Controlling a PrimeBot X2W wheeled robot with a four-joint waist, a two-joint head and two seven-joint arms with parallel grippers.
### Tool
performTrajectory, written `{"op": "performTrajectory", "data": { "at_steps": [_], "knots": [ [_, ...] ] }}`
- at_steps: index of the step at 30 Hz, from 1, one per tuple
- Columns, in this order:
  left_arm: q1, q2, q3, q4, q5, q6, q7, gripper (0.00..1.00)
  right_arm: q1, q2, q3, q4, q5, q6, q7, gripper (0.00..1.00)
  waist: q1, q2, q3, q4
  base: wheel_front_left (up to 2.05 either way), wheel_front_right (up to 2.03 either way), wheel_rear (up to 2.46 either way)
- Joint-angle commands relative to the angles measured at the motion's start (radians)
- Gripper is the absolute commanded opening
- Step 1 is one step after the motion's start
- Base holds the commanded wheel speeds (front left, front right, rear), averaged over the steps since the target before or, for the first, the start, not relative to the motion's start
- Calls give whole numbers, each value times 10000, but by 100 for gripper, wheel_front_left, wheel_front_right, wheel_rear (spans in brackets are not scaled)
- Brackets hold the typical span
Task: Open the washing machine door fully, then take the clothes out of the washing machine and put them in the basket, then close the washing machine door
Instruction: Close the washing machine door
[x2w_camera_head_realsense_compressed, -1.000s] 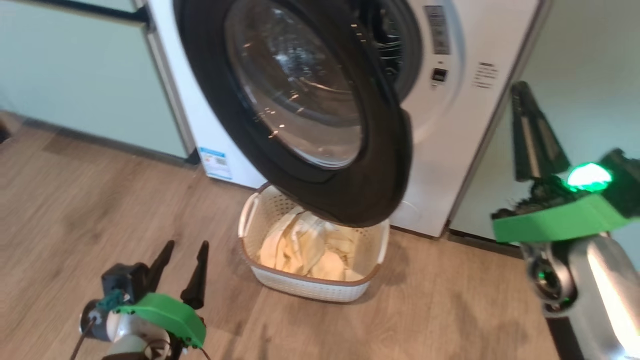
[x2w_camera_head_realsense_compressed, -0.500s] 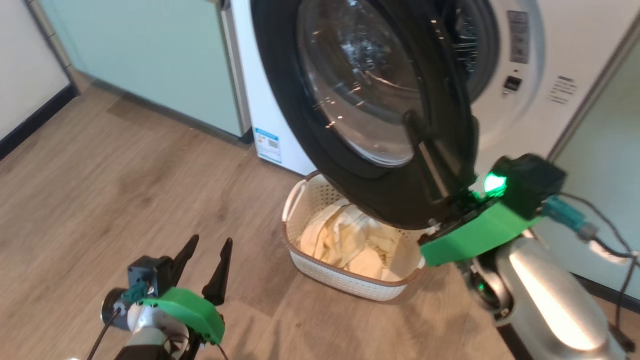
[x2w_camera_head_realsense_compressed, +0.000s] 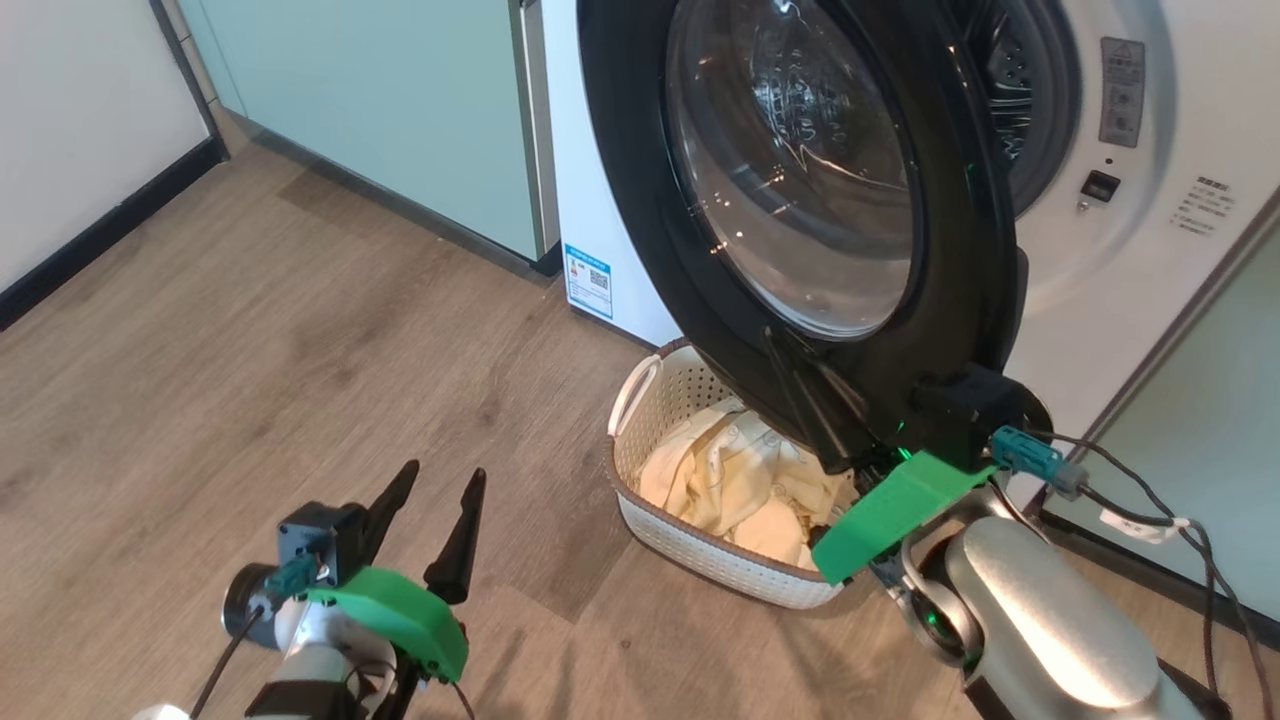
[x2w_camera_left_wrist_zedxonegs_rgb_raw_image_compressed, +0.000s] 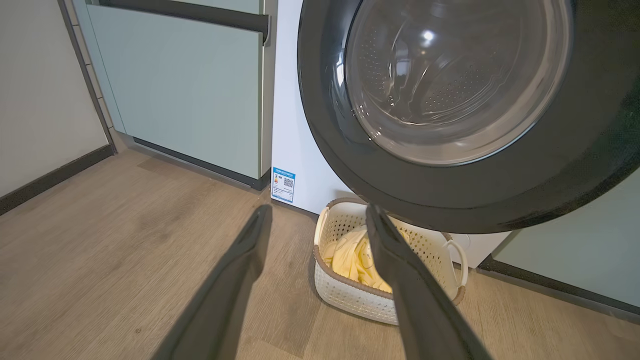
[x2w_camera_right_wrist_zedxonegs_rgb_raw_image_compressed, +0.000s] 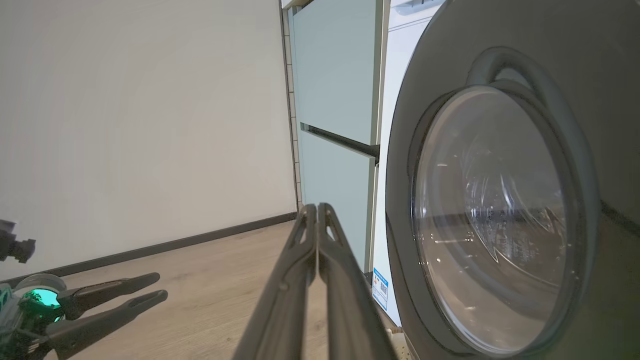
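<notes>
1. Your wood-plank floor (x2w_camera_head_realsense_compressed: 250, 350) runs to pale green cabinets (x2w_camera_head_realsense_compressed: 400, 120) (dark skirting (x2w_camera_head_realsense_compressed: 100, 235) on the left).
2. The washing machine door (x2w_camera_head_realsense_compressed: 640, 200) hangs open over the basket (x2w_camera_head_realsense_compressed: 700, 560) holding the clothes (x2w_camera_head_realsense_compressed: 740, 480).
3. Left gripper (x2w_camera_head_realsense_compressed: 445, 470) spread, empty; right gripper (x2w_camera_right_wrist_zedxonegs_rgb_raw_image_compressed: 316, 207) pressed together beside the door.

The washing machine door (x2w_camera_head_realsense_compressed: 800, 190) stands open from the white washing machine (x2w_camera_head_realsense_compressed: 1130, 260), over the cream basket (x2w_camera_head_realsense_compressed: 715, 562) holding pale yellow clothes (x2w_camera_head_realsense_compressed: 735, 480).

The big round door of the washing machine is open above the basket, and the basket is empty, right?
Not quite. The basket isn't empty: pale yellow clothes lie inside it, as the left wrist view shows. The rest is right: the washing machine door is open above the basket.
</notes>
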Motion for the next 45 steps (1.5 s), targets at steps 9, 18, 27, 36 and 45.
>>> {"op": "performTrajectory", "data": {
  "at_steps": [9, 18, 27, 36, 45],
  "knots": [
    [-546, 13, 304, -331, 60, -13, -65, 100, -25, 145, -263, 540, -12, 37, -67, 0, 0, 0, 108, 82, 0, 0, 0],
    [-678, -101, 264, -407, 82, -13, -65, 100, -346, 147, -849, 1357, -117, 37, -67, 0, 0, 0, 497, -6, 0, 0, 0],
    [-941, -267, 184, -516, 111, -13, -65, 100, -1065, 148, -1472, 2026, -154, 37, -67, 0, 0, 0, 1048, -144, 0, 0, 0],
    [-1105, -333, 169, -554, 137, -13, -65, 100, -1450, 148, -2539, 2244, 36, 37, -67, 0, 0, 0, 1354, -277, 0, 0, 0],
    [-1174, -395, 195, -703, 163, -13, -65, 100, -2047, 148, -3403, 2765, -237, 37, -67, 0, 0, 0, 1789, -402, 0, 0, 0]
  ]
}}
